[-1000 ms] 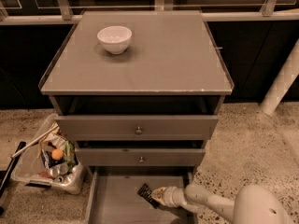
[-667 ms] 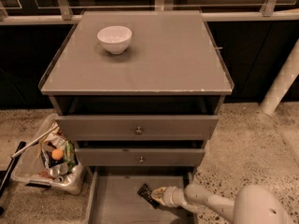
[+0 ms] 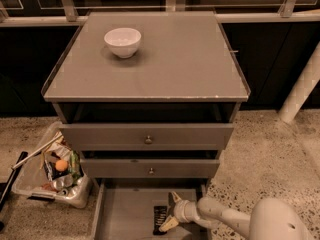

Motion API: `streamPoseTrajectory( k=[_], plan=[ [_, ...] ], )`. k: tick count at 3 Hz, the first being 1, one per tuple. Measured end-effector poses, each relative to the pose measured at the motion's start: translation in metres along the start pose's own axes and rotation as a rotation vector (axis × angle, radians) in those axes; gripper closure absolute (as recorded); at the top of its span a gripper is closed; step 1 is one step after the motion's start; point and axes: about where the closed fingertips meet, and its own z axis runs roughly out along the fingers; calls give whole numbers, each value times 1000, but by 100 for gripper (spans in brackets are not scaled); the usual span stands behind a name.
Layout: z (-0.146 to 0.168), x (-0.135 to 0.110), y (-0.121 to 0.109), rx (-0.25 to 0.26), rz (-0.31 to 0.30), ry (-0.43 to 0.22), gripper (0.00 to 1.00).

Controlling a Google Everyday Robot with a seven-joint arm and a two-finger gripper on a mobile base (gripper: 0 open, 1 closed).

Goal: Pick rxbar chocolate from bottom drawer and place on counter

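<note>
At the bottom centre of the frame the bottom drawer stands pulled out, and the rxbar chocolate lies on its grey floor right of middle. The gripper reaches in from the lower right, its two fingers spread apart just beside the bar's right edge. Above, two upper drawers sit under the counter, which carries a white bowl at upper left.

1. The rxbar is a small black wrapper with pale lettering, lying flat at the bottom centre of the frame.
2. The bottom drawer is pulled open, with a plain grey floor and thin walls, and holds the rxbar.
3. The counter is a flat grey top filling the upper middle, chipped along its front edge.
4. The gripper is inside the drawer at the rxbar's right edge, fingers spread.
</note>
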Motion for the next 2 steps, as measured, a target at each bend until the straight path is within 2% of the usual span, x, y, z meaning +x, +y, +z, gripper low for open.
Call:
streamPoseTrajectory(
  k=[1,2],
  plan=[
    [0,0,0,0,0,0,0],
    [1,0,17,-32,-4,11,0]
  ],
)
